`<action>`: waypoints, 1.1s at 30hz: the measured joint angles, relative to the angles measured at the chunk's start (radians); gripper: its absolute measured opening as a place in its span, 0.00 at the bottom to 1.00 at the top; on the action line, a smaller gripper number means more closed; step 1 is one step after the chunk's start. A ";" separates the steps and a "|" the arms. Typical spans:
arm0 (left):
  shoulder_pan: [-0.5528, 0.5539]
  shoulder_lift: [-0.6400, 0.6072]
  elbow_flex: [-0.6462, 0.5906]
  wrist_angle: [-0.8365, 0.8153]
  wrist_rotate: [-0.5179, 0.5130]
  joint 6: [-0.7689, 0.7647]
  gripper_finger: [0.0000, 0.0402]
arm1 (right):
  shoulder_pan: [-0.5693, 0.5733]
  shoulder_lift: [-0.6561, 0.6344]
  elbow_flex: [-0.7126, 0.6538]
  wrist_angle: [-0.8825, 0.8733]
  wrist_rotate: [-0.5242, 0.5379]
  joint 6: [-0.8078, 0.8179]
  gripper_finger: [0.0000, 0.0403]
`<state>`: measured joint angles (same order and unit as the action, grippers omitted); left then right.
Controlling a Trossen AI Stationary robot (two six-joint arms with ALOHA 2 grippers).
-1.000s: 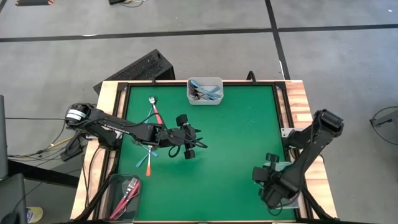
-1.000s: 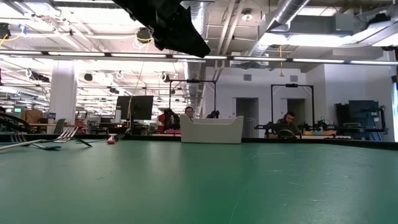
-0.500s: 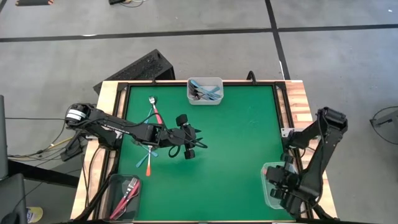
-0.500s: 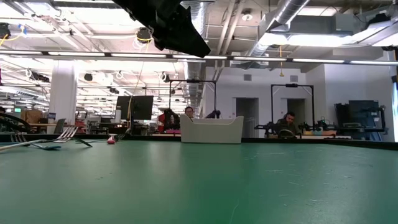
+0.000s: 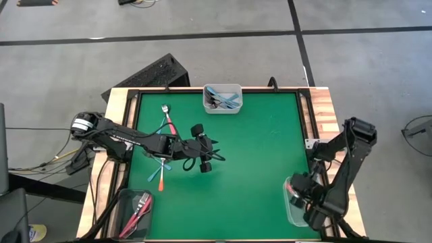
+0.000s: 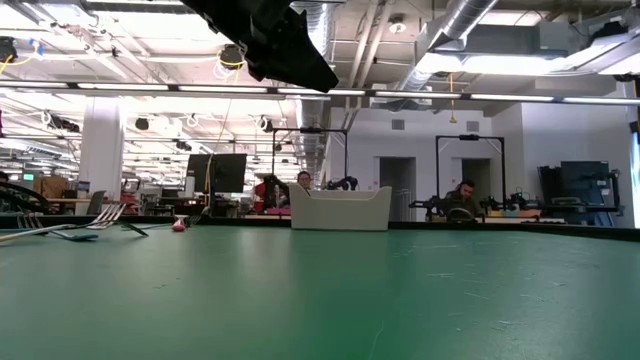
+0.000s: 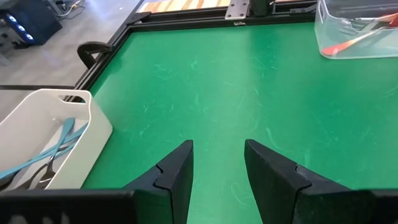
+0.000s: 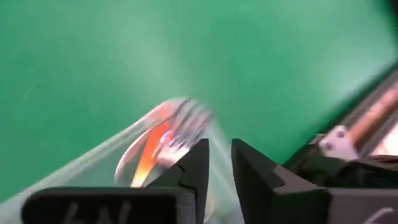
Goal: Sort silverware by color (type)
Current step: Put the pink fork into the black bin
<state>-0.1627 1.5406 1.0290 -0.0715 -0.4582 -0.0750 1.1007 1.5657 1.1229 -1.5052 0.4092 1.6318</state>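
Observation:
Several forks lie loose on the green mat at the left: a pink-red one (image 5: 169, 122) crossed with a light blue one, and an orange one (image 5: 160, 177) nearer. More forks lie in containers: blue ones in the white bin (image 5: 223, 98), pink-red ones in the dark tray (image 5: 137, 208), and an orange fork (image 8: 155, 149) in the clear container (image 5: 291, 208). My left gripper (image 5: 210, 157) (image 7: 217, 168) hovers open above the mat's middle, right of the loose forks. My right gripper (image 5: 295, 194) (image 8: 219, 163) hangs over the clear container with a narrow gap and holds nothing.
The white bin (image 7: 43, 140) stands at the far edge, and the low view shows it (image 6: 340, 209) across the bare mat. The clear container (image 7: 357, 31) sits at the near right corner. A black raised frame (image 5: 305, 115) borders the mat. People sit at desks in the room behind.
My right arm has moved a little to the right, over the clear container. The container, covered by the arm a second ago, now shows. My left arm and the loose forks have kept still.

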 joint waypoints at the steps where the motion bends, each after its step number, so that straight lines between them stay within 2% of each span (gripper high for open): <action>1: -0.001 0.000 0.000 -0.003 -0.001 0.000 0.33 | -0.009 -0.001 0.000 -0.025 0.017 0.031 0.24; 3: -0.007 -0.002 0.000 -0.027 -0.004 -0.008 0.33 | -0.026 -0.001 0.000 -0.042 0.108 0.078 0.27; 7: -0.025 -0.003 0.000 -0.122 -0.019 -0.076 0.33 | -0.071 -0.001 0.000 -0.001 0.382 0.100 0.28; 9: -0.036 -0.003 0.000 -0.170 -0.019 -0.111 0.33 | -0.114 -0.001 0.000 0.035 0.427 0.067 0.28; 13: -0.064 -0.003 0.000 -0.205 -0.027 -0.139 0.33 | -0.202 -0.001 0.000 0.160 0.428 -0.091 0.28; 17: -0.087 -0.003 0.000 -0.206 -0.046 -0.148 0.33 | -0.287 -0.001 0.000 0.359 0.421 -0.329 0.28; 25: -0.110 -0.003 0.000 -0.228 -0.081 -0.182 0.33 | -0.446 -0.001 0.000 0.622 0.325 -0.705 0.28; 28: -0.119 -0.007 -0.033 -0.219 -0.089 -0.203 0.33 | -0.499 -0.001 -0.016 0.735 0.257 -0.842 0.28; 33: -0.120 -0.070 -0.174 -0.184 -0.114 -0.310 0.33 | -0.594 -0.001 -0.116 1.069 0.076 -1.040 0.28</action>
<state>-0.2825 1.4704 0.8554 -0.2553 -0.5725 -0.3845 0.5063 1.5642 1.0073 -0.4365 0.4852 0.5918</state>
